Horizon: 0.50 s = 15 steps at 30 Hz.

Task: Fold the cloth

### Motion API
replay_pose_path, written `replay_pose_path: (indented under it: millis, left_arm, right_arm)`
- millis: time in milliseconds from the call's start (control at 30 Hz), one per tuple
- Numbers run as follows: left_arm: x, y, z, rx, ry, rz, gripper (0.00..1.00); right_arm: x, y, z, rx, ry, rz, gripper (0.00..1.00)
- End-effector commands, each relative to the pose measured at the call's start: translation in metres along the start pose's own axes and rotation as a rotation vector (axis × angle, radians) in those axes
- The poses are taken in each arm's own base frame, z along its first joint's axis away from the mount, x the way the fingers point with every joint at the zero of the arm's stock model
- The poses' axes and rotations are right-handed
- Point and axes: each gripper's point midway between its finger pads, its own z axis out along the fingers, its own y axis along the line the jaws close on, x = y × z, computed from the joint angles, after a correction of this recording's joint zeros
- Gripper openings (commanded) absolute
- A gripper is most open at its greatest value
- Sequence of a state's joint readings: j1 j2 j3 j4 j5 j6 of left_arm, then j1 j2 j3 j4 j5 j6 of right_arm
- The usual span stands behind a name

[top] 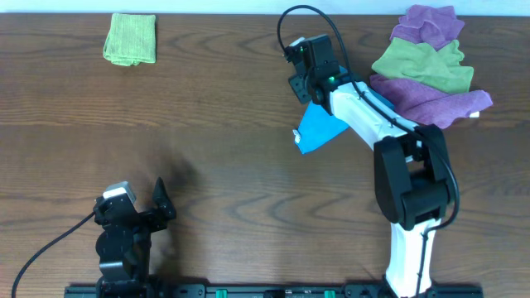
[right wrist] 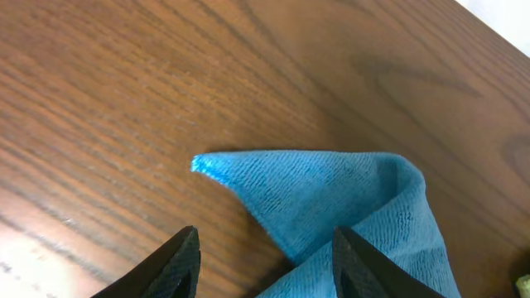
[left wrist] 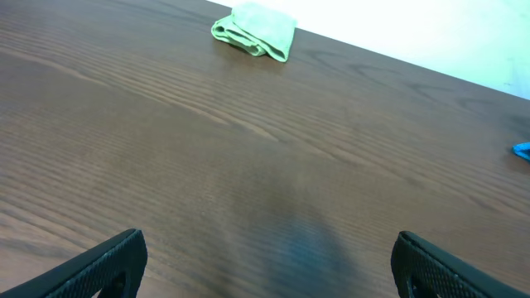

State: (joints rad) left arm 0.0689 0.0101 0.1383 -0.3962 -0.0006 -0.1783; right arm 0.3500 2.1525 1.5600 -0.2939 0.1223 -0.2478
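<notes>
one sky-blue cloth is on the table, the only one of its colour. two lime-green cloths: one folded small near the far left corner, one loose in the heap at the far right. two patches of purple show in that heap, one above the green and one beneath it; i can't tell whether they are two cloths or more.

two arms. the left gripper hovers low over bare wood near the front left, fingers spread wide with nothing between them, well apart from the blue cloth.

the blue cloth lies right of centre, bunched into a pointed shape, partly under the right arm. the right gripper is down at its far edge: in the wrist view the fabric runs between the two fingers, its free corner pointing away over the wood. the jaws stand partway apart, and i cannot tell whether they are pinching the fabric.
</notes>
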Motion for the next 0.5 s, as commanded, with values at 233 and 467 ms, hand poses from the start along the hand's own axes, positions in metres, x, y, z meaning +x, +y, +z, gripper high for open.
replay_pose_path:
  millis: [233,467]
  left_arm:
    - [0.008,0.003,0.003,-0.011,0.017,0.02,0.95]
    - [0.008,0.003,0.003,-0.011,0.017,0.02,0.95]
  right_arm:
    - [0.015,0.0,0.018,-0.067,0.018,0.01,0.5]
    - [0.023,0.007,0.028,-0.094,0.032,0.005,0.45]
